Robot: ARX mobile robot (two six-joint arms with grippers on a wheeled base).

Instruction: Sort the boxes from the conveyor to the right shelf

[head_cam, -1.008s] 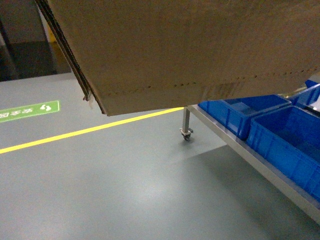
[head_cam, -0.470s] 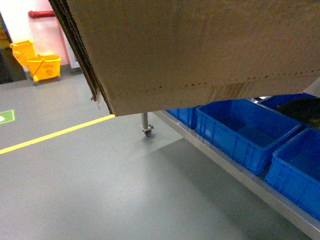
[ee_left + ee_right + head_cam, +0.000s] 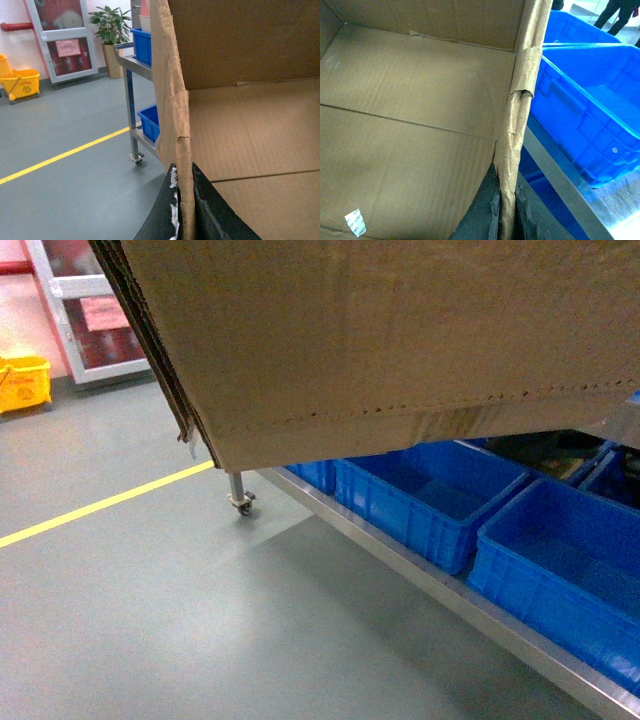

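You hold the large brown corrugated cardboard box point(image 3: 400, 340) with the left gripper point(image 3: 183, 210) and right gripper point(image 3: 505, 215) clamped on opposite walls, while the stainless-steel shelf point(image 3: 400, 565) lies at four o'clock.

- Dim, bluish indoor light overall; head view looks soft and slightly blurred.
- Box point(image 3: 400, 340) shadow falls on the floor point(image 3: 150, 620) toward 6 o'clock.
- Wrist views sharper; dark finger edges blurry.

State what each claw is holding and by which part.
Both hold the cardboard box: the left claw pinches its left wall's top edge, the right claw its right wall's frayed edge.
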